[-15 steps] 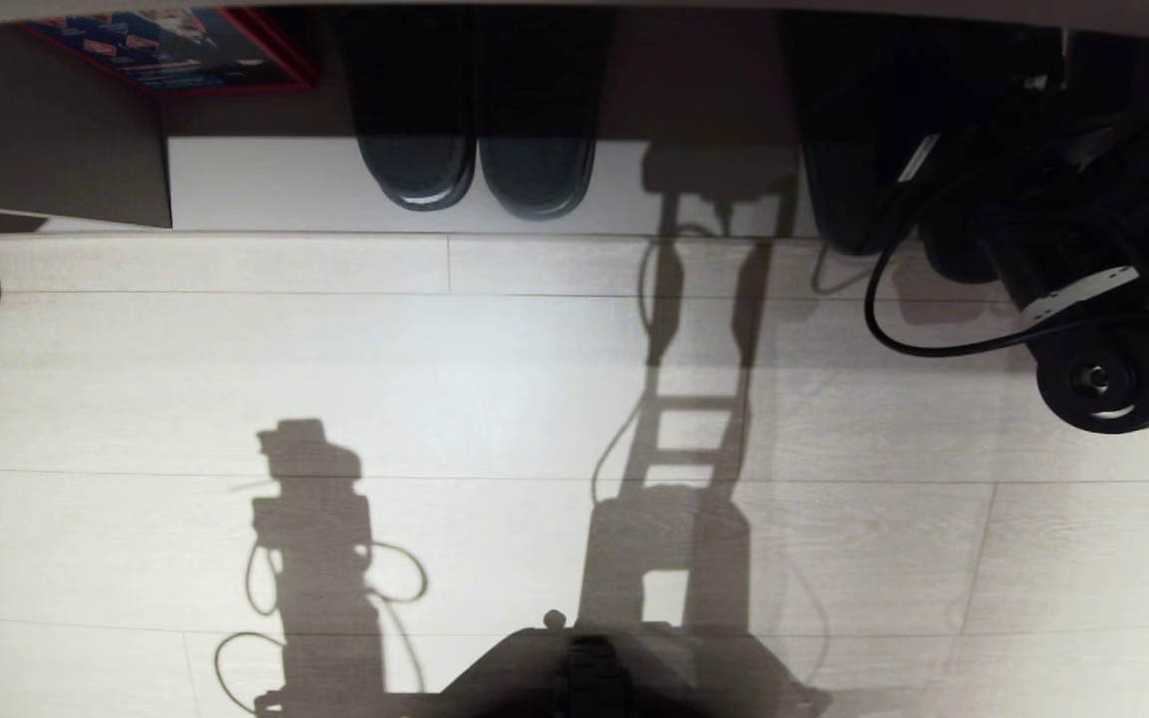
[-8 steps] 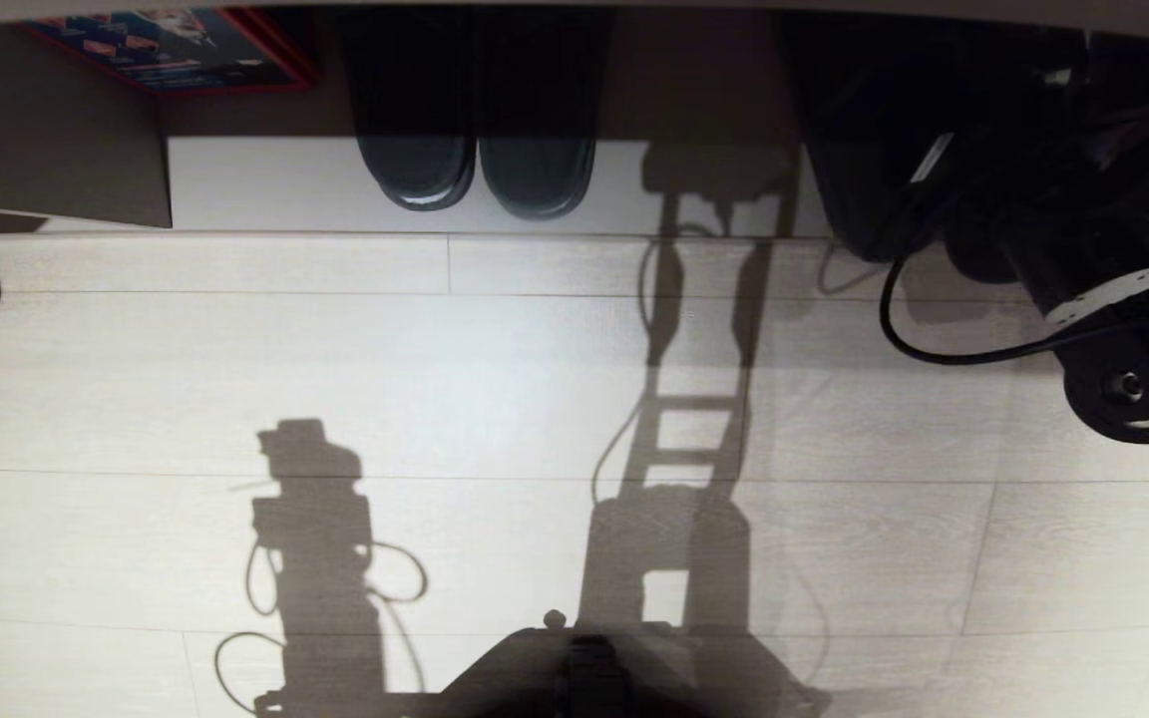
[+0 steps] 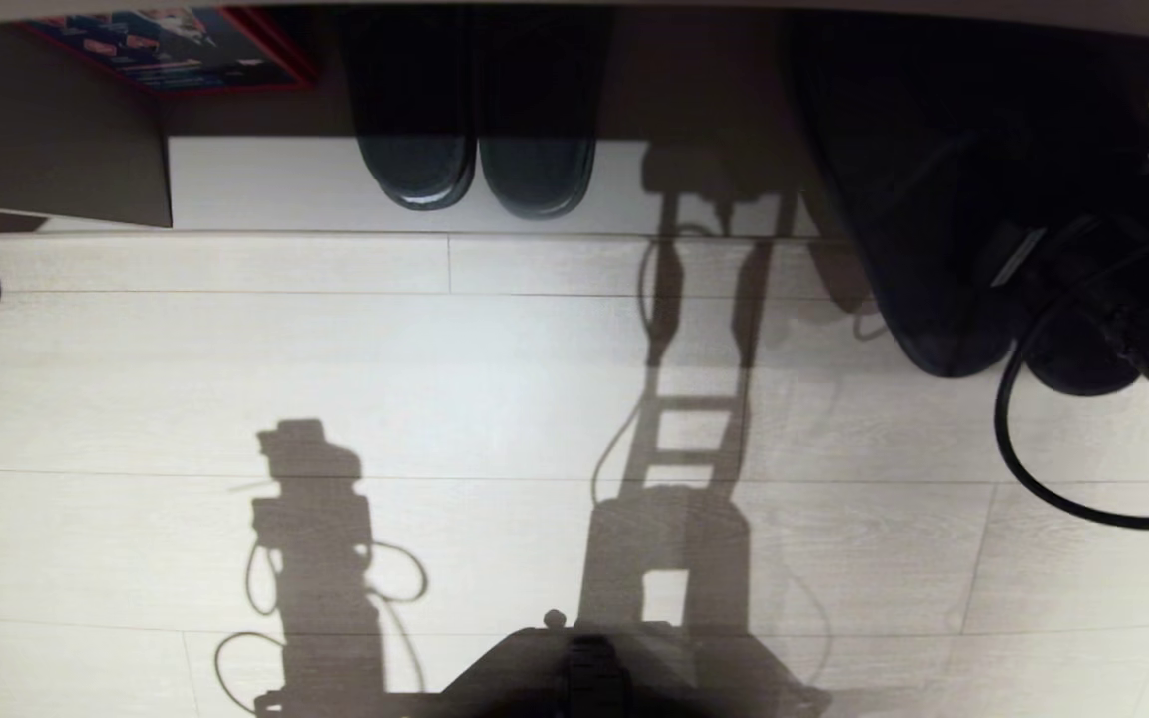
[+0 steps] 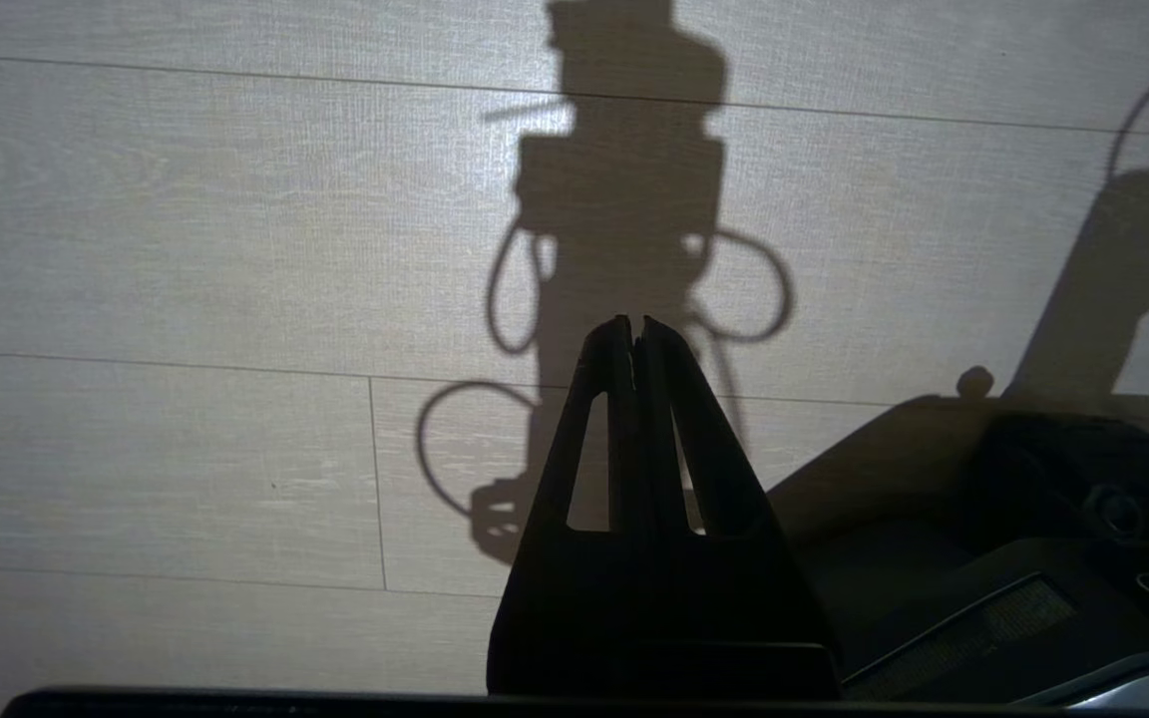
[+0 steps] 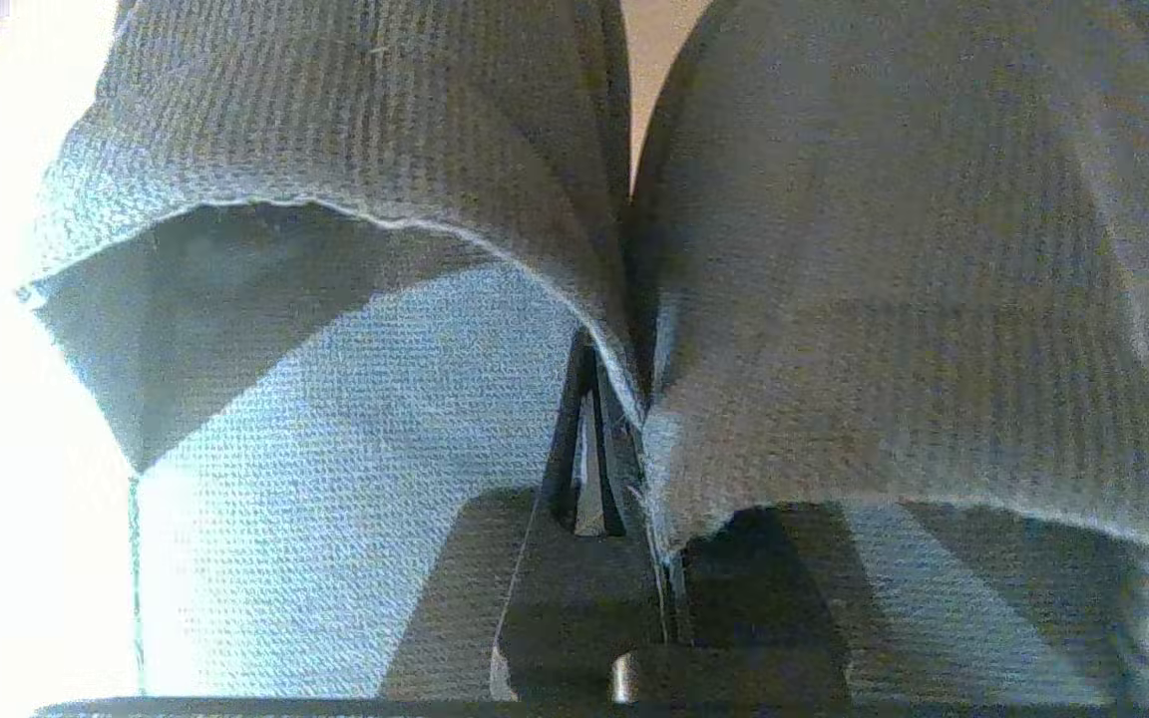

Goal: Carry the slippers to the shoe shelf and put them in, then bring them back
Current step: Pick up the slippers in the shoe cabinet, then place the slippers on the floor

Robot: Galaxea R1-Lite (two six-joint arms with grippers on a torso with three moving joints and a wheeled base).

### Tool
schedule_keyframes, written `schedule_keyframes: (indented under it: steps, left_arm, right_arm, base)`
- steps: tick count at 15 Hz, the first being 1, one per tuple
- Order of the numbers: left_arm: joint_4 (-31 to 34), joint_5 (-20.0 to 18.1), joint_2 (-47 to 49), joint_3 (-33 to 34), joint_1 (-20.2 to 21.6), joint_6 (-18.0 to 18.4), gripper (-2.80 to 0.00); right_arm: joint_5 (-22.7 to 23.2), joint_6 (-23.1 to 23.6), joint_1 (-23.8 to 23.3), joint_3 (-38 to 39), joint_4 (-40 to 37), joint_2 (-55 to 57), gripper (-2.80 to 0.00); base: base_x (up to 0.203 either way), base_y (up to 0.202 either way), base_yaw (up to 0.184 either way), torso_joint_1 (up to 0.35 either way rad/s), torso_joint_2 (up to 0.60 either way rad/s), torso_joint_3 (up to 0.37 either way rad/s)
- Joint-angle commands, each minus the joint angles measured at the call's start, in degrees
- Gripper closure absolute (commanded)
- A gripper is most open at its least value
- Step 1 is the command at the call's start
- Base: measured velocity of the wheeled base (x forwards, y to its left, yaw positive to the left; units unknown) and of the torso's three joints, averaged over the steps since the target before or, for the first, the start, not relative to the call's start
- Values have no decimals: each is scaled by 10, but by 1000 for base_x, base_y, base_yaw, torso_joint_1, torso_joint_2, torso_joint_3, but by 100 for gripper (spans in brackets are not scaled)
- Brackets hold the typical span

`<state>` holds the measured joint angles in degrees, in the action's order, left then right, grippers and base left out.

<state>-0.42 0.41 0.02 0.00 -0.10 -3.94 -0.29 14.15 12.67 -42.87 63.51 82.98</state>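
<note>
Right hand (image 5: 589, 469) is pinching the slippers (image 5: 624, 229) by their touching bands, apparently so both travel together; they are still partly in the shoe shelf (image 3: 285, 184).

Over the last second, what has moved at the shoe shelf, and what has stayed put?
The right gripper, shut on the slippers by their inner bands, has drawn them partly out of the shoe shelf toward the robot; their ends now hang over the floor, and the arm has swung off right. The other dark pair and the parked left gripper have not shifted.
</note>
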Motion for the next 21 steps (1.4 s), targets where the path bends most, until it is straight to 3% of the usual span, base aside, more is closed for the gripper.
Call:
schedule_keyframes:
  steps: [1, 6, 11, 17, 21]
  left_arm:
    - [0, 0, 0, 0, 0, 0, 0]
    - [0, 0, 0, 0, 0, 0, 0]
    - [0, 0, 0, 0, 0, 0, 0]
    - [0, 0, 0, 0, 0, 1, 0]
    - [0, 0, 0, 0, 0, 1, 0]
  right_arm:
    - [0, -1, 13, 53, -10, -78, 0]
    - [-2, -11, 34, 210, -69, -196, 0]
    - [-1, -17, 30, 255, -215, -371, 0]
    - [1, -62, -37, 302, -423, -597, 0]
    - [12, -81, -83, 365, -447, -670, 0]
  base:
    - [0, 0, 0, 0, 0, 0]
    - [0, 0, 0, 0, 0, 0]
    - [0, 0, 0, 0, 0, 0]
    - [0, 0, 0, 0, 0, 0]
    - [0, 0, 0, 0, 0, 0]
